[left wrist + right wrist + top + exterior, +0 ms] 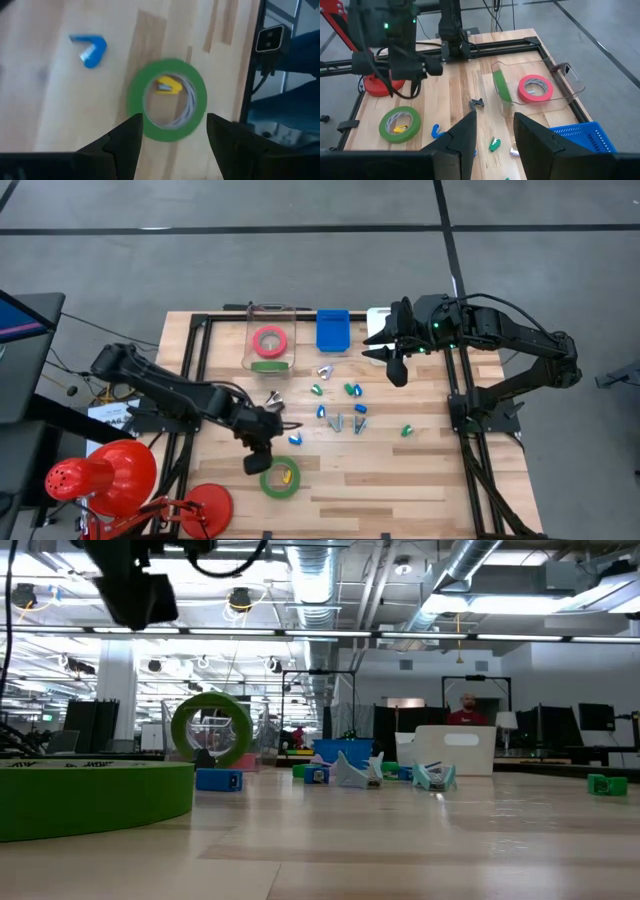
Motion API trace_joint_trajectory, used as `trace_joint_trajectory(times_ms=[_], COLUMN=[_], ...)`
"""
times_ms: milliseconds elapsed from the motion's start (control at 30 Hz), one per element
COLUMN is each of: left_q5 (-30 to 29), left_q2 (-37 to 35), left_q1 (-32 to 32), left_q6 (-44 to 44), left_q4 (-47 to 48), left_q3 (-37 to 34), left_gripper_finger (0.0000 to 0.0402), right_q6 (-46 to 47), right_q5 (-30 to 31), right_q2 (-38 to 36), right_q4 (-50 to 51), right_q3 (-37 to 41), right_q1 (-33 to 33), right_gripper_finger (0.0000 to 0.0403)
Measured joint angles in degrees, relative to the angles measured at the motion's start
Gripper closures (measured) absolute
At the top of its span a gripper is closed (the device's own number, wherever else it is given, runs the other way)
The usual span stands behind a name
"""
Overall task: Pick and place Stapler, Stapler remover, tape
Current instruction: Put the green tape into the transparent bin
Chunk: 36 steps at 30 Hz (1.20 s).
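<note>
A green tape roll [281,477] lies flat on the table near its front edge, with a small yellow item [167,86] inside its ring. My left gripper [172,132] hovers open just above it, a finger toward each side, touching nothing. A red-pink tape roll [536,87] lies flat in a clear container [270,340]. A second green roll [501,86] stands on edge there, against the wall. Small blue, green and silver staplers and stapler removers [340,405] lie scattered at the table's middle. My right gripper [393,365] hangs open, high over the far right.
A blue basket [333,330] stands beside the clear container at the far edge. A blue claw-shaped stapler remover [90,49] lies close to the flat green roll. A red lamp [110,480] stands on the table's near left corner. Black frame rails run along the table's sides.
</note>
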<state>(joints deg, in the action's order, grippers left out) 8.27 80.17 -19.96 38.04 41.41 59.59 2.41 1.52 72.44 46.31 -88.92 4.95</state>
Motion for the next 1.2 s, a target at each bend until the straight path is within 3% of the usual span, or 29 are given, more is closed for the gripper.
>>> trace_joint_trajectory(times_ms=[500, 933, 1200], left_q5=[0.46, -1.27, -1.81], left_q2=[7.89, 8.12, 8.12], left_q1=[-0.33, 0.24, -0.81], left_q6=[8.77, 11.43, 12.92], left_q4=[-0.99, -1.42, -1.36], left_q3=[-0.11, -0.33, -0.33], left_gripper_finger=[0.0192, 0.0191, 0.0135], right_q6=[-3.01, -2.97, -1.49], right_q5=[0.0, -0.02, -0.02], right_q2=[0.0, 0.0, 0.0], right_q4=[0.0, 0.0, 0.0], right_q3=[0.0, 0.0, 0.0], right_q1=[0.1, 0.09, 0.06], right_gripper_finger=[0.0281, 0.028, 0.028])
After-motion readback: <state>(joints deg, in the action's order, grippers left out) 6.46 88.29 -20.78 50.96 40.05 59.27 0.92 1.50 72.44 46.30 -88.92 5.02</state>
